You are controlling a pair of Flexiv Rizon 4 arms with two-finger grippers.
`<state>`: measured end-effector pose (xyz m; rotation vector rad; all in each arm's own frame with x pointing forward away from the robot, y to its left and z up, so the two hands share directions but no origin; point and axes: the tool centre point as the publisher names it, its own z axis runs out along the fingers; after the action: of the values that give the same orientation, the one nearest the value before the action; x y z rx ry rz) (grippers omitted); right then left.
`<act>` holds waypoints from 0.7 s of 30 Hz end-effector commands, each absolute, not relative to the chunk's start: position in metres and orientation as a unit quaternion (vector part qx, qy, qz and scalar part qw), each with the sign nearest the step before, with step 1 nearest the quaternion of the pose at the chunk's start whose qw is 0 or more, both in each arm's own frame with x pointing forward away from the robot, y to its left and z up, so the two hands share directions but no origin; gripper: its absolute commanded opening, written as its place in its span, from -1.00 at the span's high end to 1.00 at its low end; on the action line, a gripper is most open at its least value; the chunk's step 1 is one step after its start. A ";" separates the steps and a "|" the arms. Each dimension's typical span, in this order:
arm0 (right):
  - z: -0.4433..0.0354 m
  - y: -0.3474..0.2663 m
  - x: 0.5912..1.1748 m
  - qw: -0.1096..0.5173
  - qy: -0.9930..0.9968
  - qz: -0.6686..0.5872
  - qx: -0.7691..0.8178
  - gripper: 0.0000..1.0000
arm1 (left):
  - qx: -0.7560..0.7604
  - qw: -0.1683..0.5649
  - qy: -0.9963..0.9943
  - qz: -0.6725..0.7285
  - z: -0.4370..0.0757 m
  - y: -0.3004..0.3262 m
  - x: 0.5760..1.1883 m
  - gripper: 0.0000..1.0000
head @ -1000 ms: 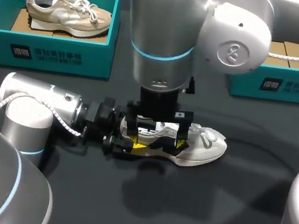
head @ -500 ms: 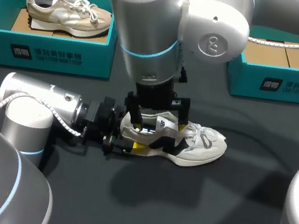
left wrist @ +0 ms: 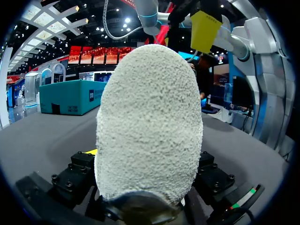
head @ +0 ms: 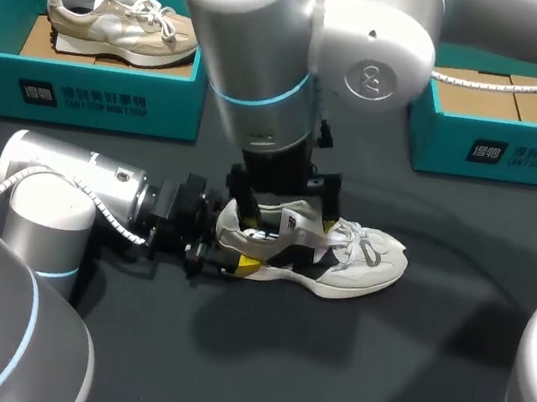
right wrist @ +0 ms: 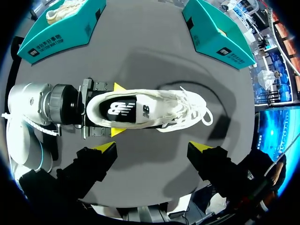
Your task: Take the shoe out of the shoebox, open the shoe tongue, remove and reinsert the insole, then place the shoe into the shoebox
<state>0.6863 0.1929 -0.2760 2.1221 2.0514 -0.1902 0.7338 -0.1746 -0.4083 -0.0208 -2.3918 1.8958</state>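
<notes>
My white sneaker [head: 361,260] lies on its sole on the dark table [head: 324,371], toe toward my right. My left hand [head: 236,249] lies low along the table and is clamped on the heel, one yellow tip on each side of it. In the left wrist view the heel's rough fabric [left wrist: 150,122] fills the space between the fingers.

My right hand [head: 281,218] hangs straight over the shoe's opening. Its fingers are spread wide and grip nothing. From its wrist I see the black insole [right wrist: 119,108] seated inside, with a white logo on it.

The left teal shoebox [head: 101,100] has black print on its front and holds a beige sneaker [head: 124,18]. The right teal shoebox [head: 508,156] is printed likewise.
</notes>
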 end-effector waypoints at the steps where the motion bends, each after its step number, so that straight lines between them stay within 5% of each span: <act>1: -0.289 0.205 0.697 0.108 0.676 -0.082 0.724 -1.00 | -0.007 0.044 -0.783 0.620 -0.409 -0.173 0.733 1.00; 21: -0.314 0.200 0.714 0.177 0.637 -0.112 0.742 -1.00 | -0.007 0.044 -0.783 0.620 -0.409 -0.173 0.733 1.00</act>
<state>0.7207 0.1893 -0.3081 2.0472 1.9731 -0.2845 0.7337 -0.1746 -0.4083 -0.0208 -2.3917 1.8959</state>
